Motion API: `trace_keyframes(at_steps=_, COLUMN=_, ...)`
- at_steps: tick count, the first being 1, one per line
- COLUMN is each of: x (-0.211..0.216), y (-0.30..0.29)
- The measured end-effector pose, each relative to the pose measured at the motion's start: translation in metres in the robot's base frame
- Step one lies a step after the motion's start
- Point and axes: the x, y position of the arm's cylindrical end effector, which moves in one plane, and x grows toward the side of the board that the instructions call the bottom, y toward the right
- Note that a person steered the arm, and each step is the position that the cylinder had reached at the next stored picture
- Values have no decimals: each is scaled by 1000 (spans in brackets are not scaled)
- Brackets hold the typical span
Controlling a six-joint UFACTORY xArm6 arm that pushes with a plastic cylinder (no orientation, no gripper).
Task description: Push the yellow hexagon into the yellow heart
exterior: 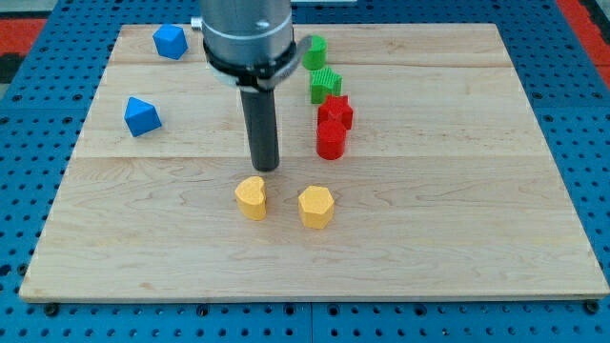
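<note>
While my tip [265, 168] sits just above the yellow heart [252, 197], the yellow hexagon [315, 206] lies unpushed nearby toward the desk's [457, 248] right edge; no claw fitted, nothing held.

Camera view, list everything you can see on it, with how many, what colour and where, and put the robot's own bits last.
yellow heart: one, yellow, lower middle of the board, left of the hexagon, a gap between them
yellow hexagon: one, yellow, lower middle, right of the heart
red blocks: two, red, right of centre; a red star with a red cylinder just below it
green blocks: two, green, above the red ones; one at the view's top, shape unclear, and a ridged one under it
blue blocks: two, blue, the view's upper left; one near the top edge, one lower and further left
wooden board: one, light wood, on a blue pegboard surface
my tip: one dark rod, ending just above the heart, slightly to its right, upper left of the hexagon
</note>
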Motion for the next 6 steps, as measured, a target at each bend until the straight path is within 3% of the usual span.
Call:
trace_keyframes(at_steps=2, x=31, y=34)
trace_keyframes(at_steps=4, x=35, y=142)
trace_keyframes(at_steps=5, x=77, y=96)
trace_keyframes(at_steps=6, x=87, y=33)
